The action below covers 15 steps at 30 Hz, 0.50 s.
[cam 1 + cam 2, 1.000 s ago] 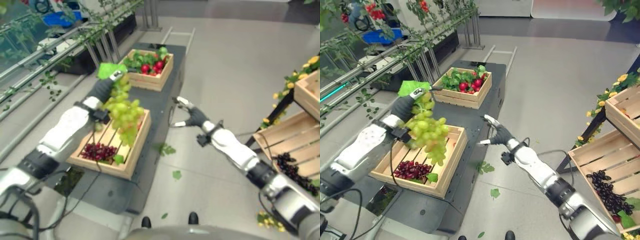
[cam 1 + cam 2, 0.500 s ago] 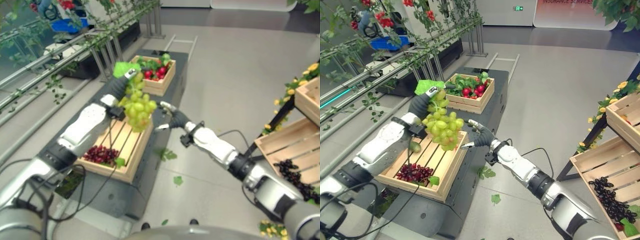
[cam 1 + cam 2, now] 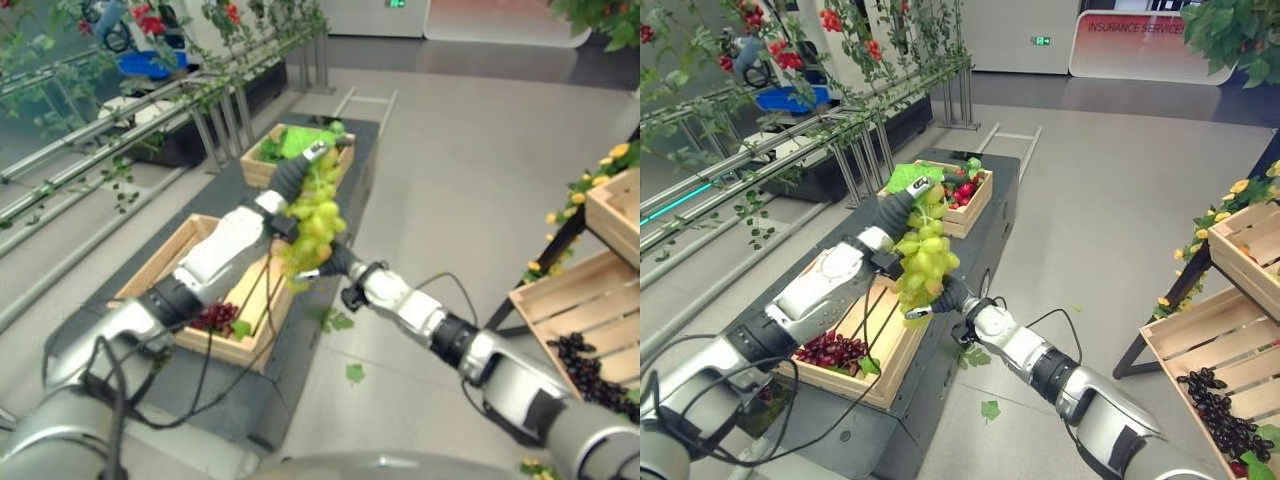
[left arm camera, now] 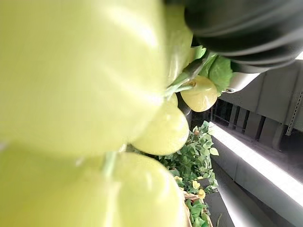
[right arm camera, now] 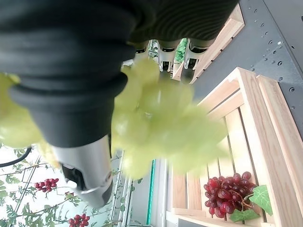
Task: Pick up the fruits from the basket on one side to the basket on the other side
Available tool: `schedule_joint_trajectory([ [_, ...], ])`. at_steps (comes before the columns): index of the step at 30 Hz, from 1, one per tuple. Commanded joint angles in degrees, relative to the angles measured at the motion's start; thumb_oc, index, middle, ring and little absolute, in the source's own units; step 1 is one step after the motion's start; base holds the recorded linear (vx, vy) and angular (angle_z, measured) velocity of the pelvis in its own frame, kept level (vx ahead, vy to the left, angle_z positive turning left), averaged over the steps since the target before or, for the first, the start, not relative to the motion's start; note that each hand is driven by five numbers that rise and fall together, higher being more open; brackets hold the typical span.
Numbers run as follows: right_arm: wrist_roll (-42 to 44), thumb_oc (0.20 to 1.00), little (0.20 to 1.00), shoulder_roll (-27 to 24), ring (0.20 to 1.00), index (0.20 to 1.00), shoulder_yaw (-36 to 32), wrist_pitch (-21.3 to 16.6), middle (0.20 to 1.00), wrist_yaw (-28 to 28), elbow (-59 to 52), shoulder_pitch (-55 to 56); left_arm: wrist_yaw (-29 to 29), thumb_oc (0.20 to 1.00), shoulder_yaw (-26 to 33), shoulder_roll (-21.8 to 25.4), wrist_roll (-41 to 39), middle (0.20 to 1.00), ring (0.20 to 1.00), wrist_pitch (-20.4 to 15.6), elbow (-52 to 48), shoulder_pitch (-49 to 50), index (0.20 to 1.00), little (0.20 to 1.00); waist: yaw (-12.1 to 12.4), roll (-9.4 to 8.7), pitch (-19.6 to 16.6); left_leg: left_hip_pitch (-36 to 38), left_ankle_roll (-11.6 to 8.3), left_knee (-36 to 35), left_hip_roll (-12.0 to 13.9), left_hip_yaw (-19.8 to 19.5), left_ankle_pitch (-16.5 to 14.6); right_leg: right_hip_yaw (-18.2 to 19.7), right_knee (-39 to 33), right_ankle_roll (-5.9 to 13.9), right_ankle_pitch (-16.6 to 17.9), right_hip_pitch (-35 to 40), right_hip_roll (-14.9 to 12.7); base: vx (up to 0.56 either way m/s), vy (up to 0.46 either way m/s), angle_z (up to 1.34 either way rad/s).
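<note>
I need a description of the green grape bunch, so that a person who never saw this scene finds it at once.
Start at the dark platform with two wooden crates. Above the nearer crate, the left hand holds the green grape bunch in the air, with the right hand beside its bottom. It is pale green and hanging; the red grapes lie inside the crate.

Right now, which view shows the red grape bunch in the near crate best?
Right wrist view: the red grape bunch lies unobstructed on the slats of the near crate, leaf beside it. In both eye views the left arm partly covers it. In the left wrist view, green grapes block it.
</note>
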Motion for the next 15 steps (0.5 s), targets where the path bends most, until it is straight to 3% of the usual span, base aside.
schedule_joint_trajectory([
  [1,3.19,1.000,1.000,2.53,1.000,1.000,-0.32,-2.01,1.000,-1.06,1.53,-6.92,0.60,0.200,-0.79,-0.72,-0.07,0.200,0.200,-2.69,2.24,-9.87,0.200,0.200,1.67,-2.42,-1.32,-0.58,1.12,-0.01,-3.02,-1.45,-2.28,-0.48,0.80,5.00,-4.77,2.97,-0.58,0.00,0.000,0.00],
  [15,13.74,1.000,1.000,1.17,1.000,1.000,-1.99,-3.70,1.000,-0.09,-4.95,-9.70,0.55,0.200,1.86,-1.24,0.25,0.200,0.200,-2.67,-2.69,-3.54,0.200,0.200,2.43,-3.27,-1.44,-0.27,1.27,-0.01,-3.01,-2.07,-2.43,-0.89,0.95,4.87,-4.94,3.43,-0.84,0.00,0.001,0.01],
])
